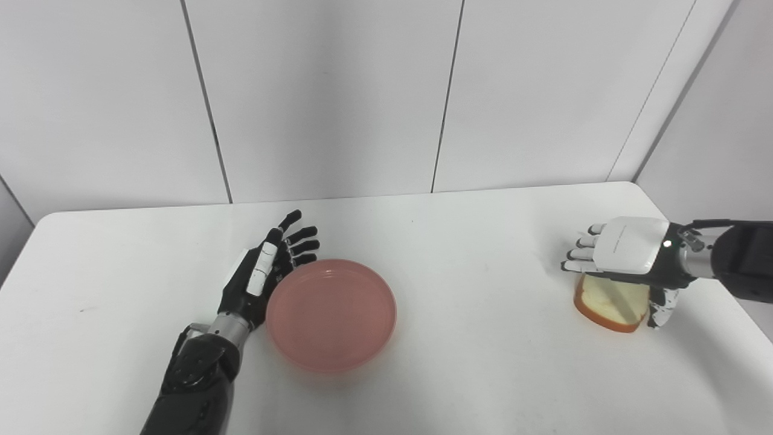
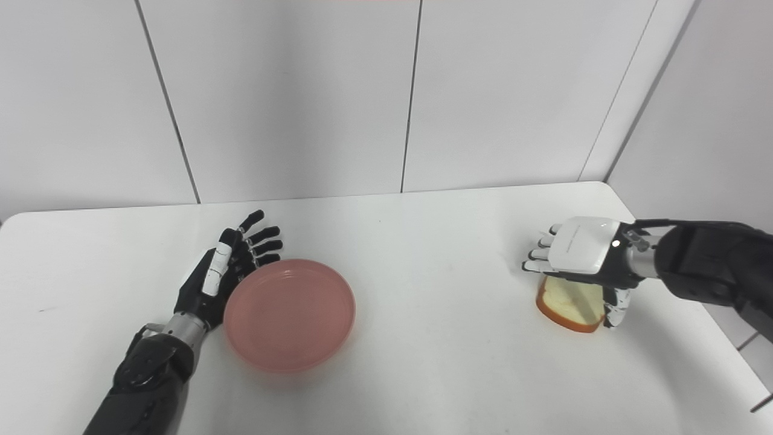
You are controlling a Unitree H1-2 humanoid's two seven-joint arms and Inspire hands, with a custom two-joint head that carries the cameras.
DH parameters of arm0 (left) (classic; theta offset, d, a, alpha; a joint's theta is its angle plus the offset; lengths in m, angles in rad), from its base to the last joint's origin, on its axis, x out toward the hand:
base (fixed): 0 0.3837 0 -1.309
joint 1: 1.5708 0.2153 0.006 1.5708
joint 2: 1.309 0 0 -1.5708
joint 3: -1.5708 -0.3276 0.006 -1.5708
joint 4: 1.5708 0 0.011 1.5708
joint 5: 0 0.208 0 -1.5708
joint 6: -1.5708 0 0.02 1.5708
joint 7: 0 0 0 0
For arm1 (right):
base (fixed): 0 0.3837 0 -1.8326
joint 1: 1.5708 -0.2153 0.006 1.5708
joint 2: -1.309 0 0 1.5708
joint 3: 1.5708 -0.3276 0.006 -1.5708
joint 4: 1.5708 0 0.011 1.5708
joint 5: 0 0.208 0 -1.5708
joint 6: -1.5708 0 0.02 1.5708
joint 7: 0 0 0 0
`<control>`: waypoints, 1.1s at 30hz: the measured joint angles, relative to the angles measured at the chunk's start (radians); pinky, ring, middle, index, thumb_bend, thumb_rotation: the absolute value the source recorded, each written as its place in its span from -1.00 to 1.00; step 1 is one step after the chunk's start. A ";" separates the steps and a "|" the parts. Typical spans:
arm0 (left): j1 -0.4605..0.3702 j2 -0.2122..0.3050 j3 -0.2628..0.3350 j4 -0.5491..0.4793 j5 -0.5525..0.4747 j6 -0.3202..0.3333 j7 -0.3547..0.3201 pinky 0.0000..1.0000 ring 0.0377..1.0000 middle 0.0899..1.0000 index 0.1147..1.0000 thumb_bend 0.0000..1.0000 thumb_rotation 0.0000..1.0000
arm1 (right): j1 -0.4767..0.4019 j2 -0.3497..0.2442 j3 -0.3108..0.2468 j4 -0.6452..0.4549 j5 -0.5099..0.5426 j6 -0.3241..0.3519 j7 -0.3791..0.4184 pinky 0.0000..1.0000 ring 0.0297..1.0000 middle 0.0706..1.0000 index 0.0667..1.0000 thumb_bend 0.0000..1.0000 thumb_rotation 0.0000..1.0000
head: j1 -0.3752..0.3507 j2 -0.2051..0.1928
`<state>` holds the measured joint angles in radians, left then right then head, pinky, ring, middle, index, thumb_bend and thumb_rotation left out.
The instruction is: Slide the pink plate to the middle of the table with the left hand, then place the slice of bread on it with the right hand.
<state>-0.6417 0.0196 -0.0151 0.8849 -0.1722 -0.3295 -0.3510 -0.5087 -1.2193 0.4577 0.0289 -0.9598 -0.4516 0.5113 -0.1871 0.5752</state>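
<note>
Left eye view: left hand (image 1: 261,277) lies edge-on along the left rim of the pink plate (image 1: 331,314), fingers (image 1: 302,232) straight and spread, gripping nothing, touching or just beside the rim. Plate sits a little left of the middle of the white surface (image 1: 471,362), so the slide looks mostly done, maybe a short push left. Right hand (image 1: 622,257) is palm-down over the slice of bread (image 1: 610,305) near the right edge, thumb down at the slice's right side. Bread looks flat on the table; can't tell if it's actually gripped or just covered.

Right eye view: same layout. Plate reads left of centre, left hand flat against its left rim. Right hand's fingers (image 2: 537,254) are mostly straight, pointing left, contact hidden under the palm. Bread is well apart from the plate; the transfer and placement aren't done.
</note>
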 measured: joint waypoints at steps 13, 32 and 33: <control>0.007 0.002 -0.004 -0.012 0.002 0.005 -0.001 0.53 0.58 0.62 0.79 0.74 0.79 | -0.037 0.000 0.064 0.084 -0.080 -0.001 -0.059 1.00 0.92 0.93 1.00 0.83 -0.18 | 0.003 0.006; 0.018 0.003 -0.013 -0.034 0.016 0.012 0.001 0.53 0.59 0.63 0.81 0.72 0.82 | -0.069 0.006 0.142 0.157 -0.095 -0.001 -0.162 0.92 0.89 0.93 0.95 0.81 -0.39 | 0.009 0.011; 0.019 0.004 -0.013 -0.036 0.016 0.012 0.001 0.53 0.59 0.63 0.81 0.72 0.83 | -0.071 0.005 0.160 0.170 -0.103 -0.001 -0.193 0.91 0.89 0.92 0.95 0.81 -0.39 | 0.011 0.012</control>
<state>-0.6226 0.0231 -0.0281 0.8490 -0.1559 -0.3175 -0.3500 -0.5792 -1.2139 0.6174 0.1991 -1.0629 -0.4524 0.3178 -0.1764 0.5875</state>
